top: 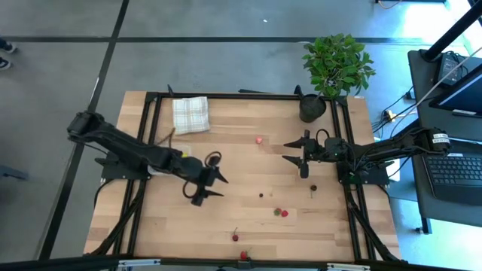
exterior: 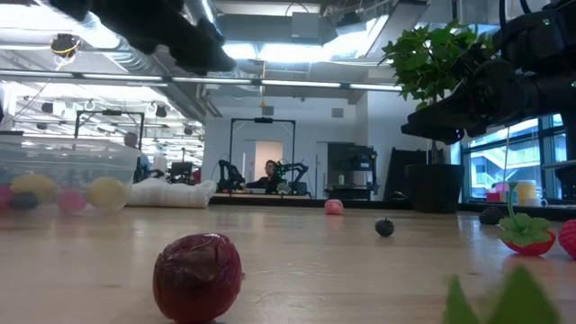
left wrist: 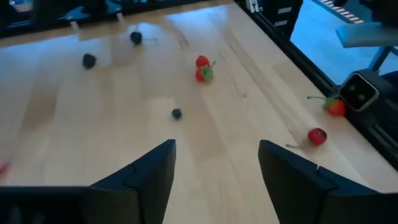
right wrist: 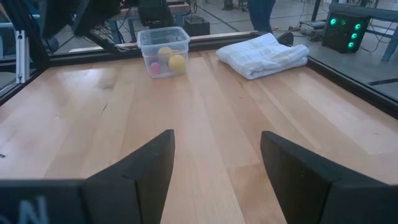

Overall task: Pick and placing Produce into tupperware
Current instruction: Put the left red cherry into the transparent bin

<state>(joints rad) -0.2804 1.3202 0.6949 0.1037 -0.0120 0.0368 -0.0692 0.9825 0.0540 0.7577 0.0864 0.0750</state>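
Both claws open and empty, loose produce still scattered over the table

The left claw (top: 215, 186) hangs spread over the table's middle with nothing between its fingers; the right claw (top: 295, 153), also spread and empty, waits near the right edge. The tupperware (right wrist: 164, 51), holding two yellow pieces and a pink one, stands toward the left edge near the checked cloth (top: 190, 114). Risks, as I judge them: the small dark cherries (left wrist: 176, 114) and the strawberries (left wrist: 203, 68) are round and tiny, so closing fingers could flick one away, and the red piece (top: 235, 237) near the front edge could roll off it.
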